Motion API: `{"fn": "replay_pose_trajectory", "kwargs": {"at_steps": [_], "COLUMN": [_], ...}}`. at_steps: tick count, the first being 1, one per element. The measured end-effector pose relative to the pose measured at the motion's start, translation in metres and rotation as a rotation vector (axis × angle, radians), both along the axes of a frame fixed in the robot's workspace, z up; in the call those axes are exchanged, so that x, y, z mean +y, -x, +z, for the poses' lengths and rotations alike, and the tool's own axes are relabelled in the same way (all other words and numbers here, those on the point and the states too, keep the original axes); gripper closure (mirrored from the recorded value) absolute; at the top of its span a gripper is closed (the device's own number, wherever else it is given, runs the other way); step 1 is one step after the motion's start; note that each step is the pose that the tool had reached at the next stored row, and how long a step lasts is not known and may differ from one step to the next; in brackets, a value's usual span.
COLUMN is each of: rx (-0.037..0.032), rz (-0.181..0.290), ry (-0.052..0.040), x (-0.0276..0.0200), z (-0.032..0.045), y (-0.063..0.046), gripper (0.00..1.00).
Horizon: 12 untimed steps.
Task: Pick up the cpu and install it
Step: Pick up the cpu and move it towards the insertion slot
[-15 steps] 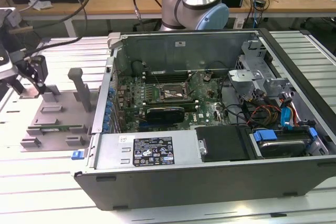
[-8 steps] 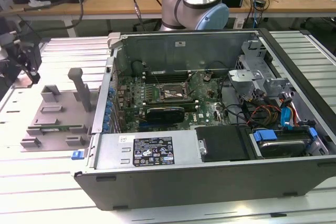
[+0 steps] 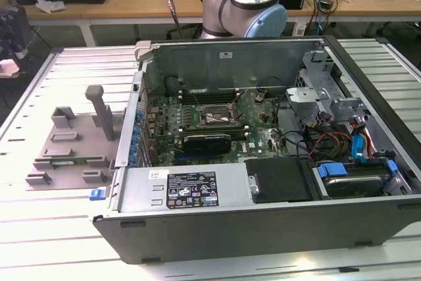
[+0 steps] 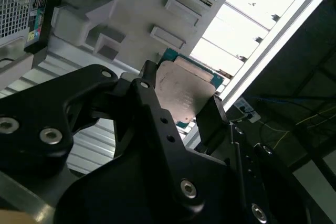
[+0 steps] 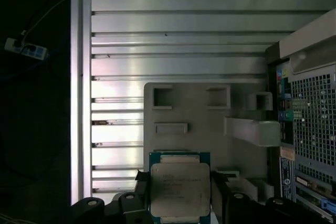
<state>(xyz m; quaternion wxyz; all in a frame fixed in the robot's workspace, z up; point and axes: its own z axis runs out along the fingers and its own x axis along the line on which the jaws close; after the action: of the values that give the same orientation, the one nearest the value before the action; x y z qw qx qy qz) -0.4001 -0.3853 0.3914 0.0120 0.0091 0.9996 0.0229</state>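
Note:
The cpu, a small square chip with a pale silver top and a green rim, sits between the two black fingers of my gripper, which is shut on its opposite edges. In the second wrist view the cpu is tilted in the gripper and hangs well above the grey fixture plate. In the exterior view the dark socket frame lies on the motherboard inside the open computer case, with its metal bracket across it.
The grey fixture plate with upright blocks stands on the slatted metal table at the exterior view's left, beside the case. The arm's base rises behind the case. Cables and drive cages crowd the case's right side.

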Motion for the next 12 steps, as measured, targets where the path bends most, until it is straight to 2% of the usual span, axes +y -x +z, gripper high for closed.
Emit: {"fn": "replay_pose_trajectory", "kwargs": {"at_steps": [7, 9, 12], "rx": [0.0003, 0.0, -0.0001], "rz": [0.0, 0.0, 0.0], "ry": [0.0002, 0.0001, 0.0], "x": [0.0, 0.0, 0.0], "z": [0.0006, 0.0004, 0.0003], "y": [-0.002, -0.01, -0.016], "gripper": [0.45, 0.45, 0.45]}}
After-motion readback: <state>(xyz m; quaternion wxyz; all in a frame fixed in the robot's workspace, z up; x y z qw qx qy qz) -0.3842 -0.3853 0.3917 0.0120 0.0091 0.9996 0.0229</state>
